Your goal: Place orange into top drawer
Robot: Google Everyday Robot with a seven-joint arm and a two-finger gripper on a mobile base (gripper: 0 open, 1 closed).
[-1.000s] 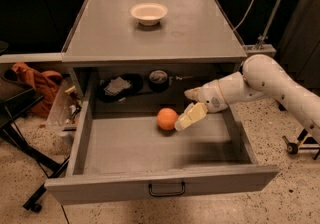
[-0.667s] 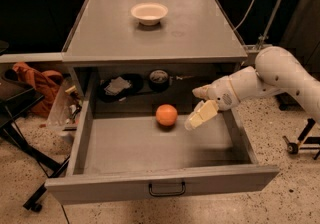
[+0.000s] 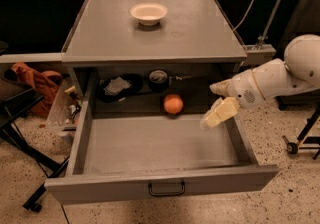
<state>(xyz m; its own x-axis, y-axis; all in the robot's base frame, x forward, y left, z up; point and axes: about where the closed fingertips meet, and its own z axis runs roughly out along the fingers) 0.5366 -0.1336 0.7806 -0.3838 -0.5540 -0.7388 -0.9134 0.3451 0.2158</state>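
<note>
The orange lies inside the open top drawer, near the middle, free of the gripper. The drawer is pulled far out, its dark wire handle facing me. My gripper is open and empty over the drawer's right side, a little right of the orange and not touching it. Both cream fingertips hang above the inside of the drawer. The white arm reaches in from the right.
A cream-white bowl stands on the grey cabinet top. The back part of the drawer holds a dark round object and papers. An orange cloth and black stand legs are on the left; a stand base is on the right.
The orange has rolled from beside the gripper a little way toward the back of the drawer. My gripper has drawn back to the right and upward, away from it.
</note>
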